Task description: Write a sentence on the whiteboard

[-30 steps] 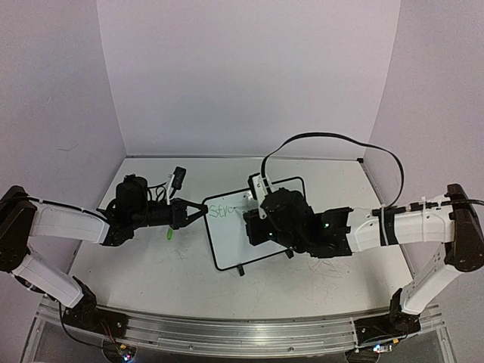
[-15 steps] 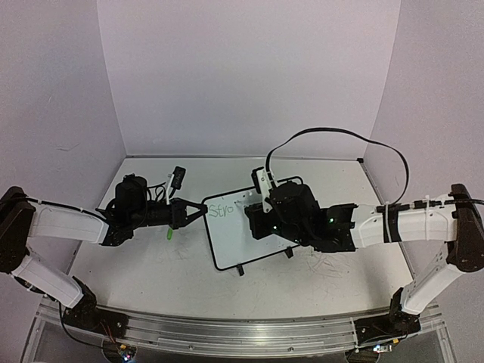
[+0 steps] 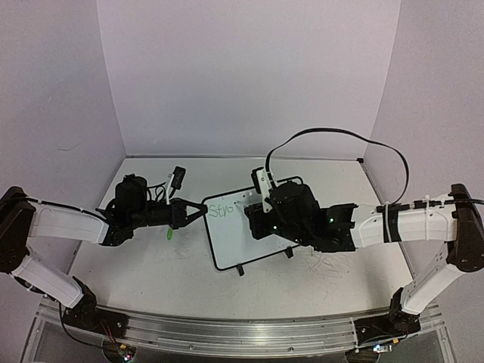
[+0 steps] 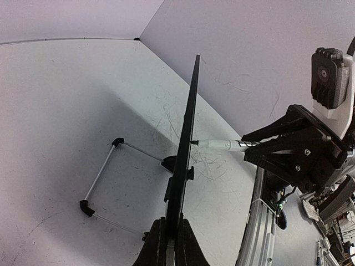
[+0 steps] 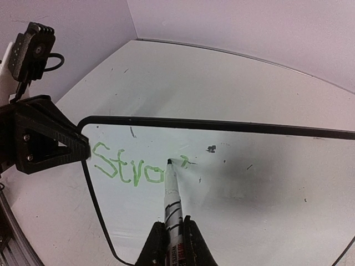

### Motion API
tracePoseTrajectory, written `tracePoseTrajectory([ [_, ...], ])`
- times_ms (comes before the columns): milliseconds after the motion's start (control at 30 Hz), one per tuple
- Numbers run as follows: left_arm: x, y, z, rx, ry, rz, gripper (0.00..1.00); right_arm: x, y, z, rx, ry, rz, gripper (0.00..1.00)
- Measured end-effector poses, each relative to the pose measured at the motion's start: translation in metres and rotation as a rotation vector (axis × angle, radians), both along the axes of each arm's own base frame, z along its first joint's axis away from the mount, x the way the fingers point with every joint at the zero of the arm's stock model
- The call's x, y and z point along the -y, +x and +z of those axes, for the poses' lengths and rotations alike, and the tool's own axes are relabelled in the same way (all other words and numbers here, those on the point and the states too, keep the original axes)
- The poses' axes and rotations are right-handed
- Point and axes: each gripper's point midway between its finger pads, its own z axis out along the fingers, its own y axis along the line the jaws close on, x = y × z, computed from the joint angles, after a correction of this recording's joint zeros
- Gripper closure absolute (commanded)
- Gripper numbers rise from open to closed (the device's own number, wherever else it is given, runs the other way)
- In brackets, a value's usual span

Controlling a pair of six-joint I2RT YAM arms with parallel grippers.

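The whiteboard (image 3: 234, 238) stands tilted in the middle of the table, black-framed, also in the right wrist view (image 5: 233, 194) and edge-on in the left wrist view (image 4: 186, 144). My left gripper (image 3: 200, 209) is shut on the board's left edge (image 4: 171, 235). My right gripper (image 3: 257, 219) is shut on a white marker (image 5: 172, 199), its tip touching the board. The sentence (image 5: 130, 169) reads "Stro" in green, with a short green stroke just right of the tip. The marker also shows in the left wrist view (image 4: 219, 145).
A green cap (image 3: 170, 234) lies on the table below the left arm. The board's wire stand (image 4: 102, 180) rests on the table behind it. Grey scribble marks (image 3: 333, 266) cover the table at the right. Purple walls close the back and sides.
My right gripper with the marker has shifted a little right and up along the board; the "o" is now written. The left arm has not moved.
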Motion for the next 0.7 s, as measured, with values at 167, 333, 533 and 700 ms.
tracePoseTrajectory([
  [167, 0.0, 0.0, -0.0001, 0.0, 0.0, 0.0, 1.0, 0.0007, 0.0007, -0.0018, -0.001, -0.006, -0.005, 1.0],
  [333, -0.0002, -0.0002, -0.0017, -0.006, 0.005, 0.0, 1.0, 0.0008, 0.0012, -0.0045, -0.004, -0.01, -0.01, 1.0],
  [533, -0.0002, -0.0002, -0.0015, -0.006, 0.004, 0.0, 1.0, 0.0002, -0.0003, -0.0054, -0.011, -0.007, -0.01, 1.0],
  [700, -0.0002, -0.0002, -0.0015, -0.006, 0.004, 0.0, 1.0, -0.0004, -0.0029, -0.0074, -0.02, -0.006, -0.01, 1.0],
])
